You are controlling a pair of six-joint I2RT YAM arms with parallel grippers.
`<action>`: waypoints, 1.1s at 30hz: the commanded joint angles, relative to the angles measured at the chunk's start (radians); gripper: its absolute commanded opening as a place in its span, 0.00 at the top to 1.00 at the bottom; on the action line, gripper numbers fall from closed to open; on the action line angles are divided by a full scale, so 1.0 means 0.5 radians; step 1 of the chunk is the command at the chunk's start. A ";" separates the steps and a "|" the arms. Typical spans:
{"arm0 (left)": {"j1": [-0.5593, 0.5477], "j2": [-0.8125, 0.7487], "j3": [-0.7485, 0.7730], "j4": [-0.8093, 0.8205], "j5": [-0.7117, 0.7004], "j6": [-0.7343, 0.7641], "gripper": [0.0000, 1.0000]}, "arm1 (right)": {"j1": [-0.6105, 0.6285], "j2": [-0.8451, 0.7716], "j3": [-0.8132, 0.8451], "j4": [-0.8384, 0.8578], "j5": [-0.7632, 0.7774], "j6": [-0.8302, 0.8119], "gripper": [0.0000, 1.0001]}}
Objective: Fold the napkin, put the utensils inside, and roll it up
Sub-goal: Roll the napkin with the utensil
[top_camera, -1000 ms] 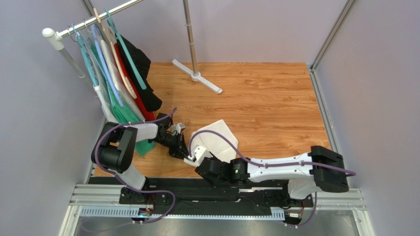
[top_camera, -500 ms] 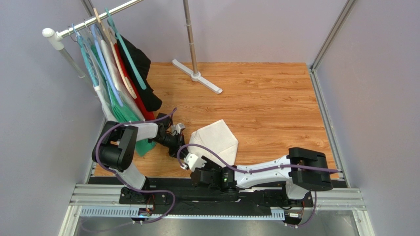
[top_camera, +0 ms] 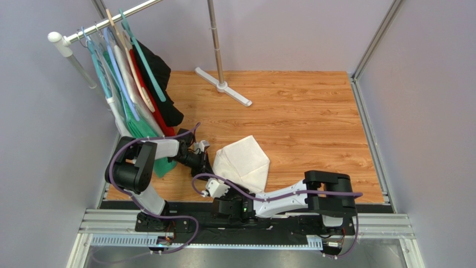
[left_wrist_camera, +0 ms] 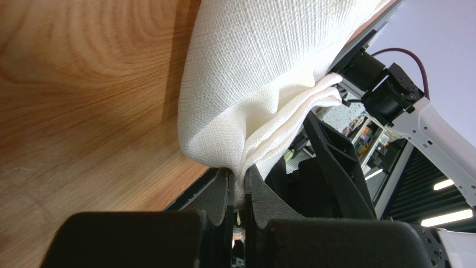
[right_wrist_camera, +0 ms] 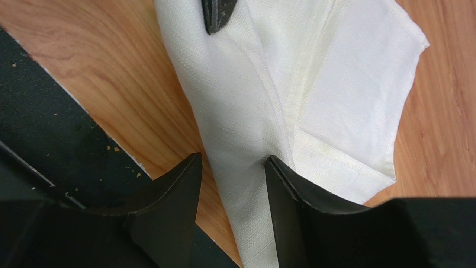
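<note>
Two grippers crowd the folded napkin (top_camera: 244,161), which lies on the table (top_camera: 313,123) at centre frame seen from above; left gripper (left_wrist_camera: 239,177) pinches its left fold tight; right gripper (right_wrist_camera: 233,159) hangs part open by its lower edge, gripping nothing.

Bright, even light from overhead in the top view, shadows soft. Crisp on the napkin (left_wrist_camera: 251,72) weave just past the left fingers (left_wrist_camera: 215,207), blurred on the fingers themselves. Narrow dark shadow on the table (left_wrist_camera: 84,111) beside the fold. Dark and soft-edged at the right fingers (right_wrist_camera: 173,201), sharp on the cloth between them.
</note>
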 commanded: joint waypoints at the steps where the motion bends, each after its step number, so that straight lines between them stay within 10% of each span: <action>1: 0.012 0.027 0.046 -0.029 0.052 0.055 1.00 | -0.016 0.064 0.053 0.056 0.236 0.042 0.49; 5: 0.012 0.045 0.046 -0.029 0.061 0.055 1.00 | -0.053 0.104 0.050 0.102 0.200 0.008 0.53; 12: 0.012 0.046 0.058 -0.023 0.083 0.071 1.00 | -0.090 0.105 0.026 0.087 -0.024 -0.035 1.00; 15: 0.012 0.006 0.092 -0.044 0.046 0.095 0.95 | -0.133 0.068 0.071 -0.044 -0.245 -0.032 1.00; 23: 0.048 -0.322 0.086 0.017 -0.144 0.013 0.28 | -0.335 -0.070 0.133 -0.296 -0.950 -0.001 1.00; 33: 0.091 -0.856 -0.043 0.084 -0.546 -0.119 0.21 | -0.605 -0.178 0.158 -0.398 -1.393 -0.004 1.00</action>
